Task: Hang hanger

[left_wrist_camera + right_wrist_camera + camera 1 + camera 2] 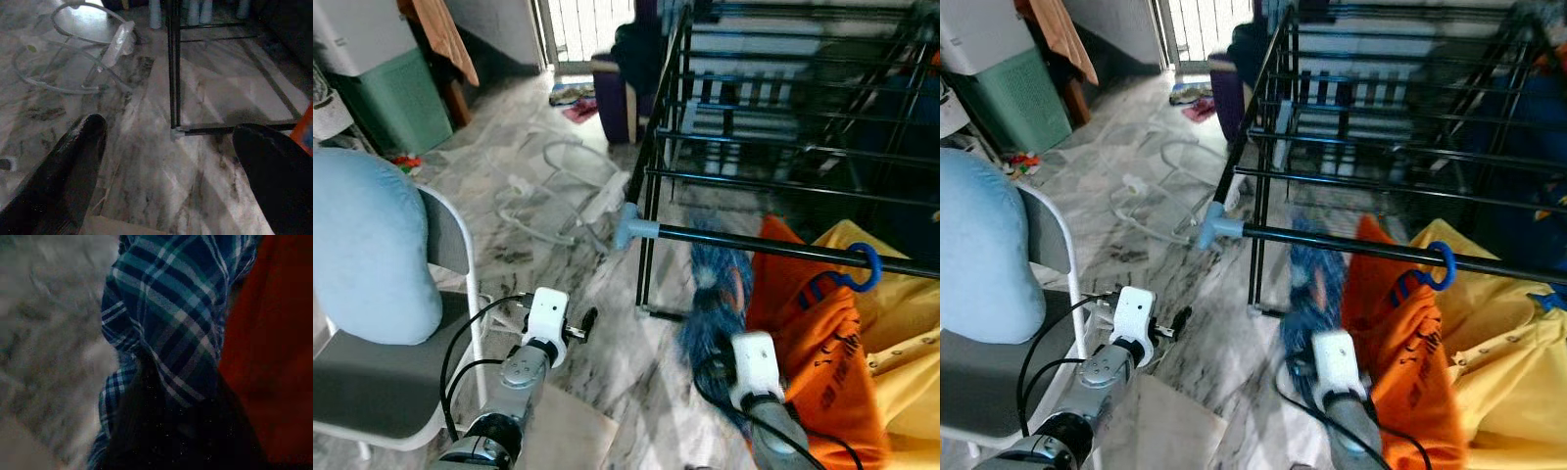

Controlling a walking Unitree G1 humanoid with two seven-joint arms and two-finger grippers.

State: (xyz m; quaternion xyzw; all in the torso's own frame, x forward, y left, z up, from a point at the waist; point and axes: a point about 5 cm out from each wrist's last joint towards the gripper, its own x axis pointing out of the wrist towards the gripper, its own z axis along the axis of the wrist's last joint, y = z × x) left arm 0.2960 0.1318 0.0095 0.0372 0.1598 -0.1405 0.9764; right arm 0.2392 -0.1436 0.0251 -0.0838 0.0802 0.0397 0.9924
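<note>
A blue hanger's hook sits over the front black rail of the drying rack, carrying an orange shirt. Left of the shirt a blue plaid garment is held up by my right gripper, not yet hung on the same rail. My right gripper is buried in that garment; in the right wrist view the dark fingers are pressed together with the plaid cloth bunched in them. Low on the left, my left gripper is open over the marble floor with nothing in it, pointing at the rack's foot.
A folding chair with a light blue cushion stands at my left. White cables and a power strip lie on the floor ahead. A yellow garment hangs right of the orange shirt. Further rack rails run behind.
</note>
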